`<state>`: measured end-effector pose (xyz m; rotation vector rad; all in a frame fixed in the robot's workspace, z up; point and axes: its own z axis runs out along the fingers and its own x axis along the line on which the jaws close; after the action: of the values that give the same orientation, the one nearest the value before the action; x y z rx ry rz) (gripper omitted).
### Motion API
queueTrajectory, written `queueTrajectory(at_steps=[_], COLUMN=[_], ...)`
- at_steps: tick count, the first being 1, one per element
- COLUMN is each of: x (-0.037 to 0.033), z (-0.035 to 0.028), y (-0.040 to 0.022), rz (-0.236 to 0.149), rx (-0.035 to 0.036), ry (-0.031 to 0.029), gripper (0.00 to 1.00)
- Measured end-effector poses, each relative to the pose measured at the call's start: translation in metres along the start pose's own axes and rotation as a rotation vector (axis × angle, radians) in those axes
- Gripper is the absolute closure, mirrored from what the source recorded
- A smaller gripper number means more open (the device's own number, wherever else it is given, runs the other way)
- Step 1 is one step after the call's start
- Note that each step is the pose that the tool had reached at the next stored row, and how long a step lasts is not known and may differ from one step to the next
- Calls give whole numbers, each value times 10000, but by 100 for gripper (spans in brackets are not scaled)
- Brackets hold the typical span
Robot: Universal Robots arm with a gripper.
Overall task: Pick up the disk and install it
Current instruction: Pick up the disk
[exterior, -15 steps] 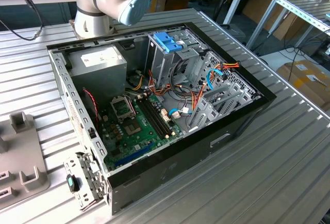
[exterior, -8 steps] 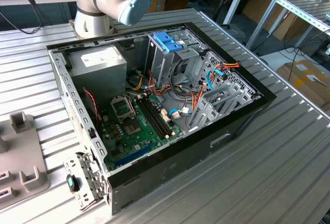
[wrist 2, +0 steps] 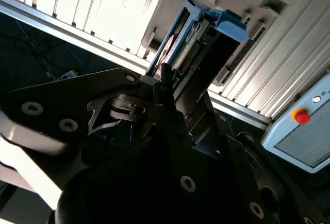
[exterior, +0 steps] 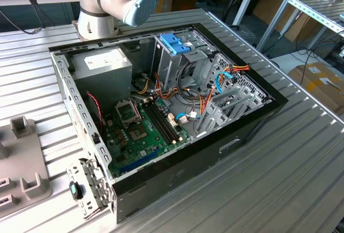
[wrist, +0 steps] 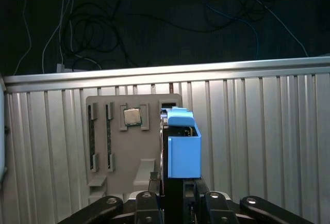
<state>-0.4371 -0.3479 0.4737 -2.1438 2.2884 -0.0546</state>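
One blue-framed disk [wrist: 184, 149] within gripper [wrist: 178, 189] grasp.

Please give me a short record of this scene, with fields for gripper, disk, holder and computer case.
gripper: jaws shut on the disk
disk: on edge, blue carrier frame, near the holder tray
holder tray: grey, on the ribbed table, holds a processor chip
computer case: open on the table, motherboard visible
installation: not yet done

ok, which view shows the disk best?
The second wrist view: the disk sits at an angle, showing its dark side and blue frame, held in the gripper. The first wrist view shows the disk end-on, mostly blue frame. The exterior view frames the computer case.
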Motion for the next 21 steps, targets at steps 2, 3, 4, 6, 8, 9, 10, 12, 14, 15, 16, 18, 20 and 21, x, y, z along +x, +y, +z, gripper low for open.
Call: queueTrajectory(at_steps=[2, 3, 4, 6, 8, 9, 10, 12, 14, 15, 16, 18, 20, 21], x=[0, 0, 0, -1, -1, -2, -3, -4, -5, -6, -6, -9, -8, -8], z=[-1, -1, -2, -2, -1, -1, -1, 0, 1, 1, 1, 2, 1, -3], y=[0, 0, 0, -2, -16, -30, -40, -56, -76, -89, -100, -130, -131, -132], rz=[0, 1, 0, 1, 0, -1, 0, 0, 0, 0, 0, 1, 0, 0], rx=[-1, 0, 0, -2, 0, -2, -1, -1, 0, -1, 0, -1, 0, 0], ry=[1, 1, 1, 1, 1, 2, 1, 1, 0, 1, 2, 0, 0, 0], gripper=[65, 65, 65, 65, 65, 65, 65, 65, 65, 65, 65, 65, 65, 65])
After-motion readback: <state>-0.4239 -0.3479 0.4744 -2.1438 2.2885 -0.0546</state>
